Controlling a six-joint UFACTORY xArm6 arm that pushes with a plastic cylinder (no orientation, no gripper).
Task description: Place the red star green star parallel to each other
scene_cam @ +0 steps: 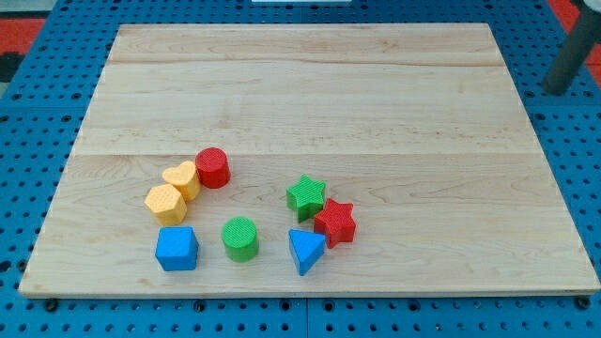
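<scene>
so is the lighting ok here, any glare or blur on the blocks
Camera view: even, soft light, no glare on the wooden board; the red star and green star are sharp with faint shadows; the dark rod at the view's top right is slightly blurred, my tip not clearly visible.

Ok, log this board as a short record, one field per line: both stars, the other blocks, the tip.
red star: lower right of the cluster
green star: up-left of the red star, touching or nearly touching it
blue triangle: just below the stars
green cylinder: left of the blue triangle
blue cube: lower left
yellow blocks: and, side by side
red cylinder: beside the upper yellow block
my tip: end visible; a dark rod at the view's top right, off the board
</scene>
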